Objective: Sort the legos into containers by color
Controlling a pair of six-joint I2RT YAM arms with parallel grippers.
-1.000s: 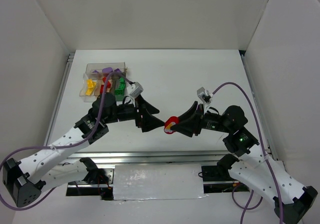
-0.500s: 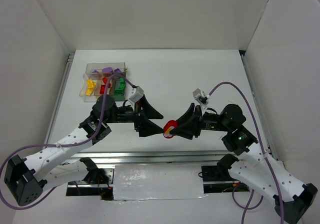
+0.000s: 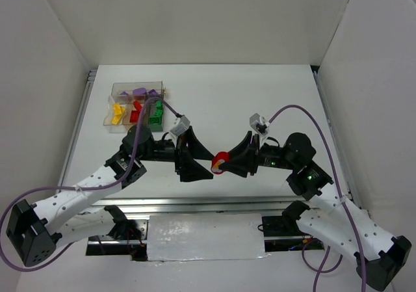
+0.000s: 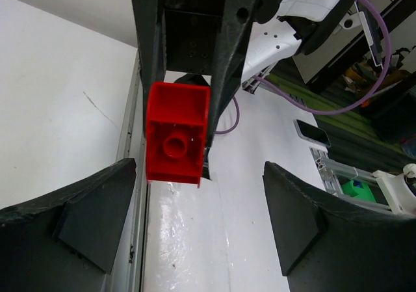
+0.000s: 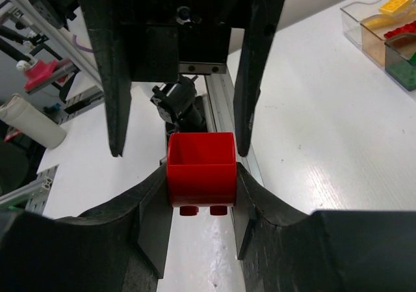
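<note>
- My left gripper has edged toward the near side over the surface (image 3: 260,90) since a second ago.
- My right gripper (image 3: 227,164) pinches a red lego (image 5: 201,172) above the surface.
- My left gripper (image 3: 209,166) is spread wide, facing it, seemingly just short of touching.
- I see the clear box (image 3: 123,85), holding sorted pieces, well apart at far left.

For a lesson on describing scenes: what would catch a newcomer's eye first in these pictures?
A red brick hangs above the table's near edge, clamped in the right tool. The left tool faces it, fingers spread wide and clear of it. At the far left, a clear box holds yellow, red, green and purple legos in separate compartments.
</note>
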